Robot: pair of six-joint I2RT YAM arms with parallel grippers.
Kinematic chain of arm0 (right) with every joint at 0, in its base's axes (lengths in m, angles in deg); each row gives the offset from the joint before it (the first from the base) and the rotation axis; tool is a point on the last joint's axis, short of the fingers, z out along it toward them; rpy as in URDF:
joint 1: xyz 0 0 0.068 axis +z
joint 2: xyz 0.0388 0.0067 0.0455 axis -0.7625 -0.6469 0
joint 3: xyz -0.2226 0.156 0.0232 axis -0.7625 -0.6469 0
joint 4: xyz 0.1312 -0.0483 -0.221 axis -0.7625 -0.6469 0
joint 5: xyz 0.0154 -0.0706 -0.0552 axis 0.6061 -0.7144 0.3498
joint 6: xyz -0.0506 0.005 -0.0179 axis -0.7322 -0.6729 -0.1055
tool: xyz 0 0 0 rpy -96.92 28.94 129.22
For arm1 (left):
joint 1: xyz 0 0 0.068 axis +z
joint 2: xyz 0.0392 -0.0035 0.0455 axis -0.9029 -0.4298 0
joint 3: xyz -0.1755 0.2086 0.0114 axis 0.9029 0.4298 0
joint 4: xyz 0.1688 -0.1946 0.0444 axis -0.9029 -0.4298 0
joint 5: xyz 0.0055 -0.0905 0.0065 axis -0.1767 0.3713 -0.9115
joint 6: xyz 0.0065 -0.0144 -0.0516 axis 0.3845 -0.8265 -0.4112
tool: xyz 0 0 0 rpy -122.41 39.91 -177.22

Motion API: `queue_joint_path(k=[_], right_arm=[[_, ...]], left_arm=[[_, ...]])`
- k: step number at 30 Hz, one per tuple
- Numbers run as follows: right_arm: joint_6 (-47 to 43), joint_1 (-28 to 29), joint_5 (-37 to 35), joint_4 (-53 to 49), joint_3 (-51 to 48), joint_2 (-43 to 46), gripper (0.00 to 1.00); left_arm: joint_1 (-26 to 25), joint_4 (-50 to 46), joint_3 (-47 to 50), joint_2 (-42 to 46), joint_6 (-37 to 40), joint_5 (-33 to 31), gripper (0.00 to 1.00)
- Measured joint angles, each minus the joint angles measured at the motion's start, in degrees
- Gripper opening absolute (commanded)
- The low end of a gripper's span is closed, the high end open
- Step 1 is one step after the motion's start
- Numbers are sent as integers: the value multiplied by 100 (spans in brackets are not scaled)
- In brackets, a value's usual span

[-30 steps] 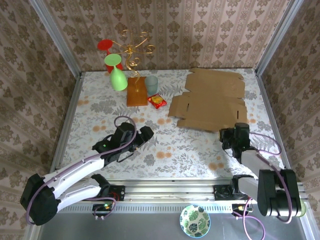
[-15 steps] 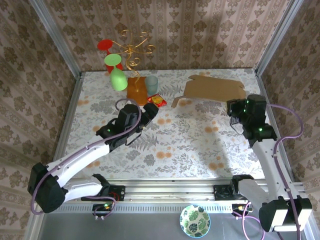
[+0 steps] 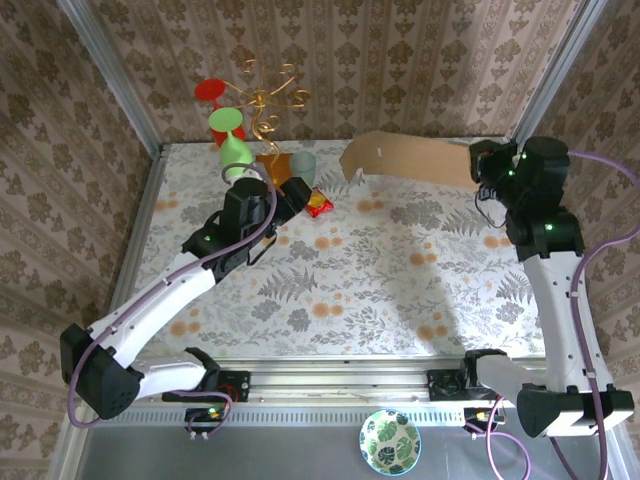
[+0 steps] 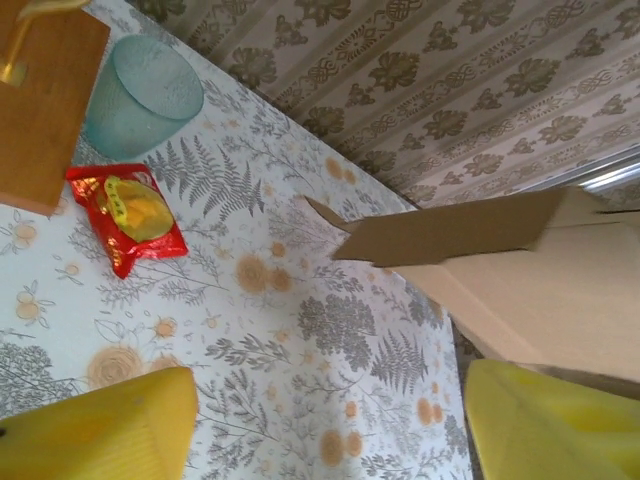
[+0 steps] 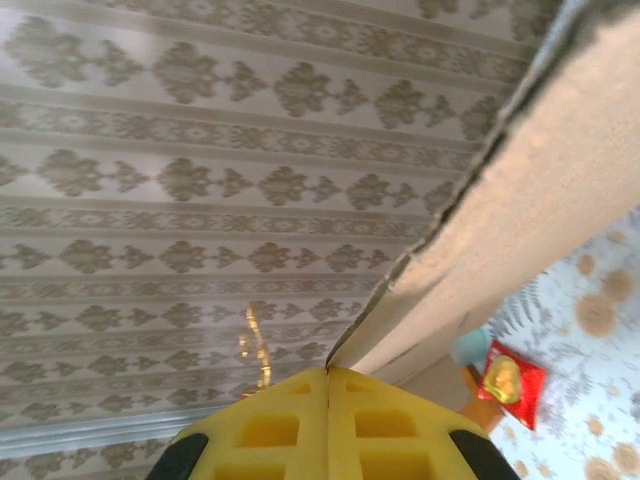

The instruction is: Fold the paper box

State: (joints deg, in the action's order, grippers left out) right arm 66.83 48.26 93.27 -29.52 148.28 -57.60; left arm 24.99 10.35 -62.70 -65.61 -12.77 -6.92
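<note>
Right gripper [image 3: 478, 165] is clamped on one edge of the paper box [image 3: 415, 160]. In the right wrist view its yellow pads [image 5: 270, 430] meet with no gap, and the paper box [image 5: 560, 180] rises from the seam between them. That grip holds the box in the air above the far right part of the table [image 3: 380, 290]. From above it shows as a flat brown sheet, tilted and seen nearly edge-on, with its free end and a small tab pointing left.

Left gripper [image 3: 296, 192] hangs over the far left area with its jaws wide apart and nothing between them. The left wrist view shows its yellow fingers [image 4: 100, 430] at the two lower corners, with the paper box [image 4: 470, 230] ahead of them. Close by on the table lies a red snack packet [image 3: 316, 203], next to a teal cup [image 3: 303, 163] and a wooden slab [image 3: 270, 172]. The slab carries a gold wire stand [image 3: 265, 100], with a green goblet [image 3: 235, 152] and a red goblet [image 3: 212, 92] at the stand.
</note>
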Motion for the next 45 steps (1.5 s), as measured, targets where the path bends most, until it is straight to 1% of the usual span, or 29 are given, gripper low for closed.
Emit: queue_joint_path(k=[5, 10, 14, 15, 16, 17, 19, 21, 23, 25, 26, 28, 30, 33, 39, 42, 45], right_arm=[[-61, 0, 9, -26, 809, -13, 0], [31, 0, 17, -192, 1755, -59, 0], [116, 0, 61, -442, 2249, -164, 0], [114, 0, 90, -470, 2188, -170, 0], [116, 0, 111, -470, 1996, -131, 0], [151, 33, 118, -393, 1576, -20, 0], [319, 105, 142, -188, 400, 256, 1], [527, 188, 151, -127, -929, 378, 17], [697, 212, 166, -52, -2044, 245, 32], [809, 192, 203, 50, -2957, 188, 49], [916, 151, 238, 133, -3397, 203, 56], [1110, 15, 291, 549, -4140, 269, 64], [1287, -164, 310, 1008, -4778, 291, 66], [1340, -417, 404, 1510, -5246, 140, 67], [1268, -822, 669, 2533, -5445, -557, 67], [1226, -883, 734, 2695, -5571, -671, 67], [1209, -894, 748, 2618, -5670, -466, 68]], left_arm=[[216, -74, 170, 271, 365, 26, 65], [568, -109, 407, 697, 483, 61, 63], [820, -118, 448, 848, 509, 109, 62], [826, -118, 448, 844, 514, 153, 62], [826, -122, 448, 824, 511, 212, 62], [826, -125, 448, 776, 496, 299, 61], [802, -122, 463, 649, 417, 466, 60], [723, -120, 546, 472, 293, 586, 61], [557, -125, 619, 240, 168, 706, 61], [332, -70, 675, -68, 39, 835, 60], [223, -4, 710, -243, -46, 911, 58], [50, 151, 807, -551, -216, 1073, 57], [-52, 330, 938, -791, -402, 1213, 57], [-66, 396, 1016, -894, -525, 1311, 58], [-46, 693, 1032, -767, -542, 1486, 59], [-4, 807, 1169, -632, -562, 1552, 59], [63, 820, 1298, -529, -566, 1574, 59]])
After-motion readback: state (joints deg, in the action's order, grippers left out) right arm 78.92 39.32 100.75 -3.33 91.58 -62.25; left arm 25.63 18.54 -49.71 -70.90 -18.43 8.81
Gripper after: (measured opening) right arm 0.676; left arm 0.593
